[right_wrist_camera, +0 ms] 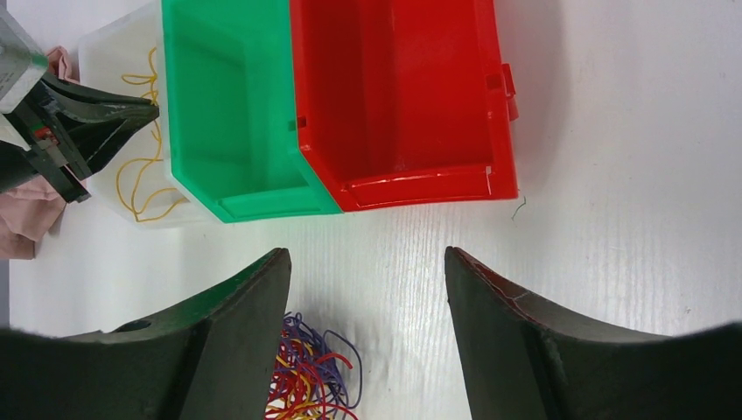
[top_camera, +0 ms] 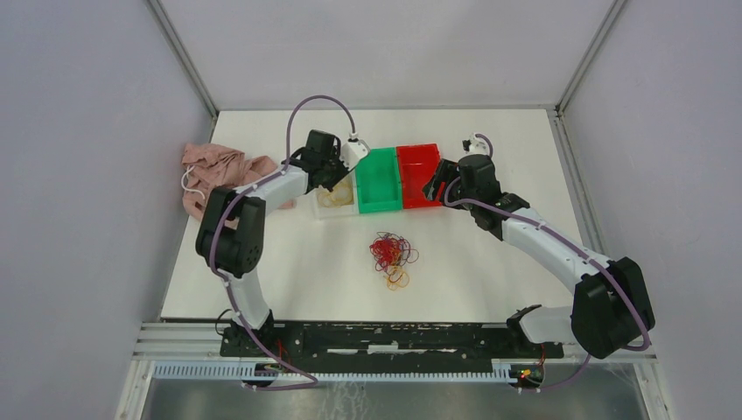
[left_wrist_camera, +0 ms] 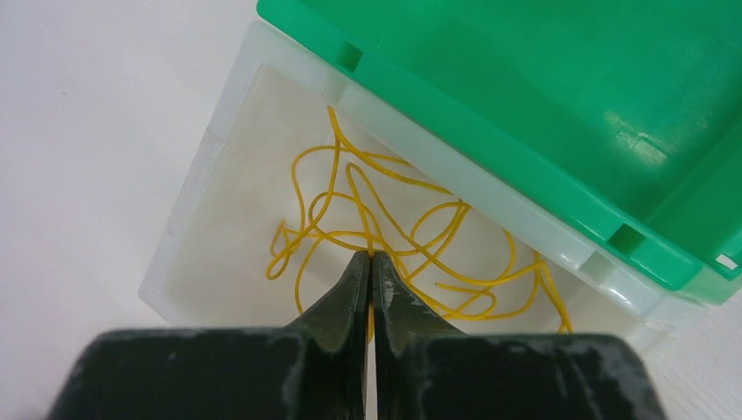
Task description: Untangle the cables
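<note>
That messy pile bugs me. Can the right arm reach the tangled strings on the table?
Probably yes: the right gripper is open and empty, and the tangled cables lie uncovered on the table close by it.

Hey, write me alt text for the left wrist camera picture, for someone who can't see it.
The left claw, shut, reaches into a translucent white bin of loose yellow cables, its tips among the strands. A sliver of yellow shows between its fingers; whether it grips one is unclear. A green bin butts against the white one.
</note>
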